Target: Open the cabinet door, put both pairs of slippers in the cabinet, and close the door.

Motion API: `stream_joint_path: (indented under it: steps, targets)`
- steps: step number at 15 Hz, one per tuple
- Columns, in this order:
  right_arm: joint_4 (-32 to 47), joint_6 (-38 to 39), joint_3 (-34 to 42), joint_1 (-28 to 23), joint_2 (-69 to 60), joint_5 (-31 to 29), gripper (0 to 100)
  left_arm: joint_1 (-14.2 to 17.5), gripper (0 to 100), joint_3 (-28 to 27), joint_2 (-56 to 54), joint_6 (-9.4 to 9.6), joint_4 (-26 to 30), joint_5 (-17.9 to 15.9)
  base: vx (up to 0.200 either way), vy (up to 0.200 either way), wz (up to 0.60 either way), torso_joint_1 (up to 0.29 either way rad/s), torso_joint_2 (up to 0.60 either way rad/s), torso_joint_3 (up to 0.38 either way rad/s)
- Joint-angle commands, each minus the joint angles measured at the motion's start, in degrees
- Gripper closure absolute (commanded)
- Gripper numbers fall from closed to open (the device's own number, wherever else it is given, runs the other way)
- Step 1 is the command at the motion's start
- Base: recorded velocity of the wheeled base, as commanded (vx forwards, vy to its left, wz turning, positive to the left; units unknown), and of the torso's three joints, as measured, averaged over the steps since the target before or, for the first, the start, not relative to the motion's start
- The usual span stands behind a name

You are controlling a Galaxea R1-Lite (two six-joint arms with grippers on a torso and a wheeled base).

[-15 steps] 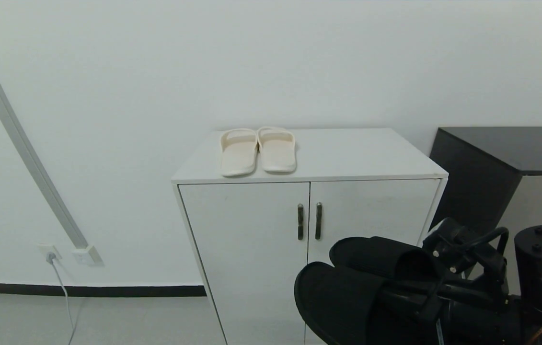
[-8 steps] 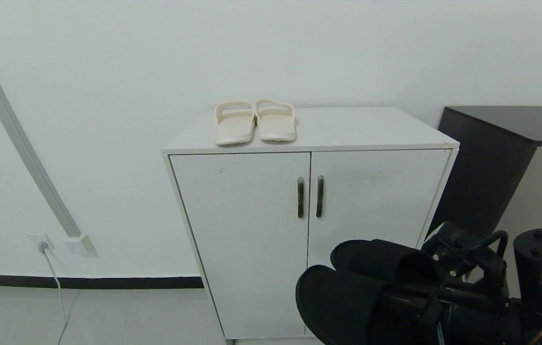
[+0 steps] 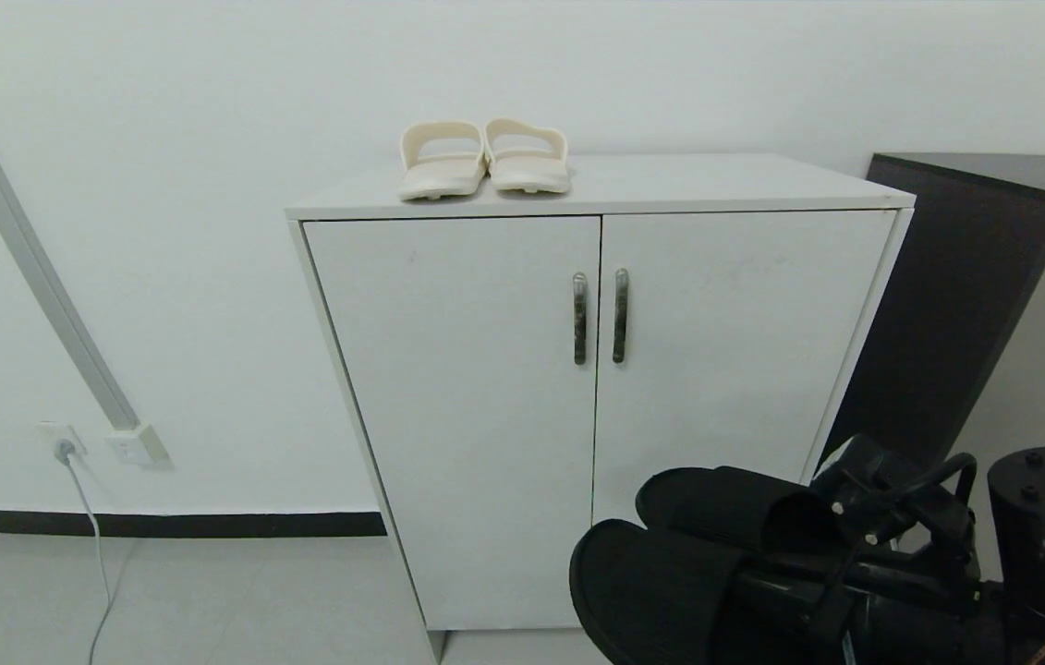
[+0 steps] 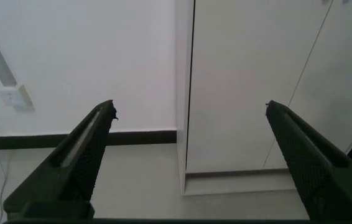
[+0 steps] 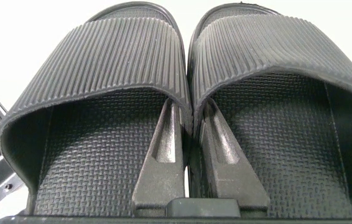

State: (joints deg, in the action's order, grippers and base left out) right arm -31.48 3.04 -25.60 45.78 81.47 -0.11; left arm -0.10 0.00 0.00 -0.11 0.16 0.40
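While both doors sit shut, left gripper [image 4: 191, 107]: fingers spread wide, nothing in them, low before the cabinet [image 4: 244, 93].
cream slippers [image 3: 508, 166]: side by side on the cabinet top, left of centre.
handles [image 3: 579, 317]: two upright bars at the door seam, nothing on them yet.
black slippers [image 3: 716, 545]: low, before the right door, carried as a pair.
right gripper [image 5: 191, 152]: one finger inside each slipper, pinching the two inner walls together.
handling: probably light, soft and bendy; ribbed straps should resist slipping; that inner-wall pinch looks right for the cream slippers too.
views: the right wrist view shows the pinch, which the straps hide in the head view; the head view gives the doors.
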Motion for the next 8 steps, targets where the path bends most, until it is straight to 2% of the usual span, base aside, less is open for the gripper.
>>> stream_joint_path:
  steps: [1, 8]
  targets:
    - [-0.1, 0.0, 0.0, 0.0, 0.0, 0.0, 100, 0.0, 0, 0.0, 0.0, -0.07, -0.1, 0.0, 0.0, 0.0, 0.0, 0.012, 0.28, 0.227]
    - [-0.3, -0.1, 1.2, 0.2, -0.4, 0.1, 100, 0.0, 0, 0.0, 0.0, -0.07, -0.1, -0.1, 0.0, 0.0, 0.0, 0.0, 0.0, 0.0]
